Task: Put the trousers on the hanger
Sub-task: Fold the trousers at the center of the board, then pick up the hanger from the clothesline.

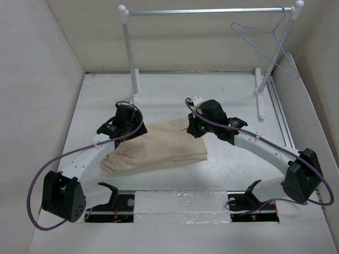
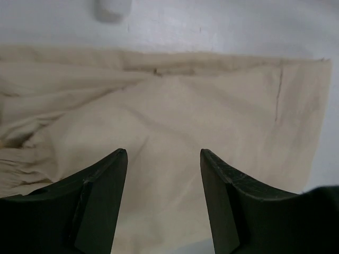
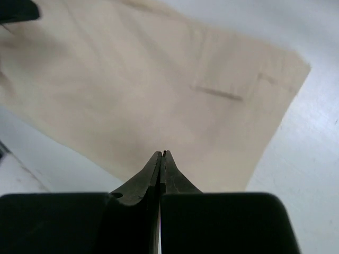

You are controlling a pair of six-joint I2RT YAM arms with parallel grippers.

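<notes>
The beige trousers [image 1: 159, 145] lie folded flat in the middle of the white table. The pale blue wire hanger [image 1: 273, 33] hangs tilted from the right end of the silver bar at the back, far from both arms. My left gripper [image 1: 114, 129] hovers over the left part of the cloth. In the left wrist view, this gripper [image 2: 163, 153] is open with only the trousers [image 2: 185, 106] below the gap. My right gripper [image 1: 195, 127] is over the cloth's right end. In the right wrist view, this gripper [image 3: 162, 153] is shut, fingers pressed together, above the trousers [image 3: 159, 79], with nothing between them.
A rack with white posts [image 1: 128, 53] and a silver bar [image 1: 206, 11] stands at the back. White walls enclose the table on three sides. A metal rail [image 1: 280, 116] runs along the right edge. Two black brackets [image 1: 108, 190] sit at the near edge.
</notes>
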